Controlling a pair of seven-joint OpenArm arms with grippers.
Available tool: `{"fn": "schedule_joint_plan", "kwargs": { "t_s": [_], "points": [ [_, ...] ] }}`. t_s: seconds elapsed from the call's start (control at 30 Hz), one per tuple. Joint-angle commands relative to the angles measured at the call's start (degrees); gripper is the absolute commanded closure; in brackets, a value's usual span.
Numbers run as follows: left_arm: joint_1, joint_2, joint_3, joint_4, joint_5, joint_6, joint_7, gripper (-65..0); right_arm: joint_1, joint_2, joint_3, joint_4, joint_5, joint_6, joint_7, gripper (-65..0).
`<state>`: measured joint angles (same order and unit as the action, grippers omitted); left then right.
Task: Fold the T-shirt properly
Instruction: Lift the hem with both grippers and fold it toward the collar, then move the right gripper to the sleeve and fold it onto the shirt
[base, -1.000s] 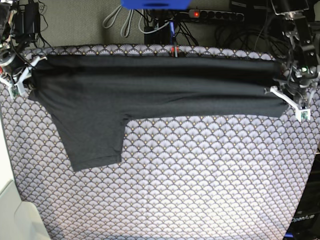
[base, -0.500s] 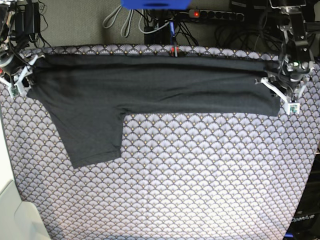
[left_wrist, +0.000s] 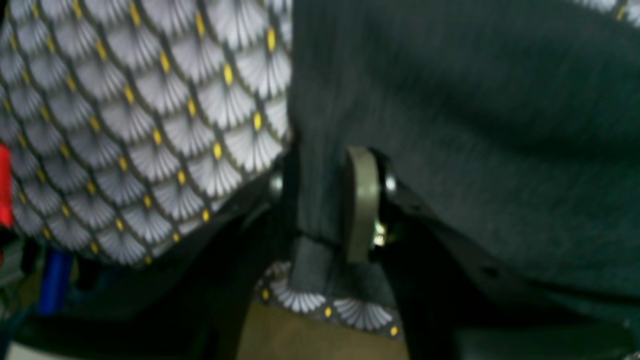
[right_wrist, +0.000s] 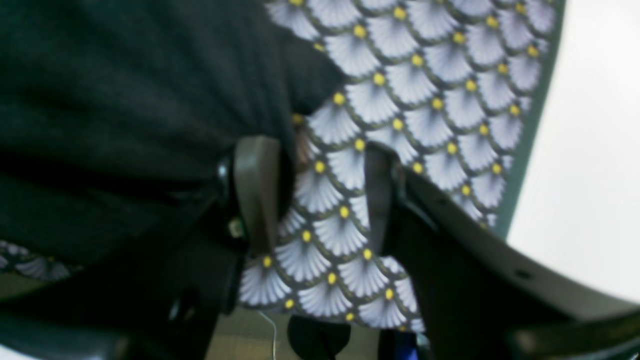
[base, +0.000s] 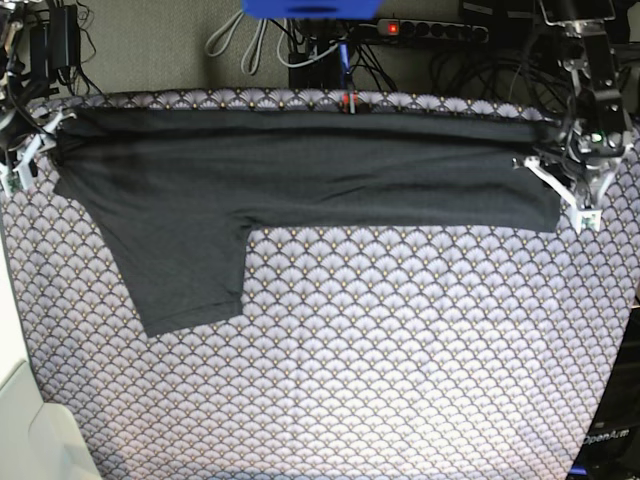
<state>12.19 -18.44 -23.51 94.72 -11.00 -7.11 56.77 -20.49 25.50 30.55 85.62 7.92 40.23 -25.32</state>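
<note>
The dark charcoal T-shirt (base: 300, 175) lies folded in a long band along the far edge of the table, with one sleeve (base: 190, 270) reaching toward the front at the left. My left gripper (base: 556, 190) is at the band's right end. In the left wrist view it (left_wrist: 320, 200) is part open over the T-shirt (left_wrist: 500, 125), with no cloth pinched between the fingers. My right gripper (base: 28, 152) is at the band's left end. In the right wrist view it (right_wrist: 317, 195) is open over bare tablecloth, and the T-shirt (right_wrist: 125, 75) lies just beside one finger (right_wrist: 255, 190).
The purple-grey scallop-patterned tablecloth (base: 400, 350) covers the whole table. A power strip (base: 430, 30) and several cables lie behind the far edge. A white object (base: 30, 430) stands at the front left corner. The table's right edge is close to my left arm.
The shirt's right end has moved toward the far edge with my left gripper. My right gripper has drawn slightly left and away from the shirt's left end.
</note>
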Motion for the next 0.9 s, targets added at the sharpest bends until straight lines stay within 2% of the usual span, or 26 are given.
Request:
{"fn": "schedule_joint_plan", "kwargs": {
  "t_s": [0.0, 0.13, 0.27, 0.4, 0.63, 0.87],
  "points": [
    [-0.10, -0.95, -0.54, 0.98, 0.32, 0.21, -0.11, -16.1, 0.23, 1.10, 0.97, 1.01, 0.47, -0.23, 1.10, -29.7],
    [-0.19, -0.77, -4.14, 0.98, 0.06, 0.21, 0.06, -16.1, 0.49, 1.10, 2.82, 1.01, 0.47, -0.23, 1.10, -31.2],
    [-0.19, -0.86, -5.81, 0.98, -0.03, 0.21, -0.11, -16.2, 0.93, 2.86, 2.55, 1.63, 0.56, -0.23, 1.10, -31.2],
    [-0.80, -0.42, -7.22, 1.06, -0.03, 0.21, -0.11, -16.2, 6.47, 2.94, 2.11, 2.95, 0.56, -0.23, 1.10, -31.4],
    [-0.89, -0.33, -7.31, 1.06, -0.03, 0.21, 0.15, -16.2, 24.14, 3.47, -11.34, -4.35, 0.47, -0.23, -1.45, -31.5],
    [-0.45, 0.46, -7.39, 5.90, 0.24, 0.48, 0.33, -16.2, 46.12, 3.21, -25.40, -28.00, 0.47, -0.23, -1.54, -31.5]
  ]
}}
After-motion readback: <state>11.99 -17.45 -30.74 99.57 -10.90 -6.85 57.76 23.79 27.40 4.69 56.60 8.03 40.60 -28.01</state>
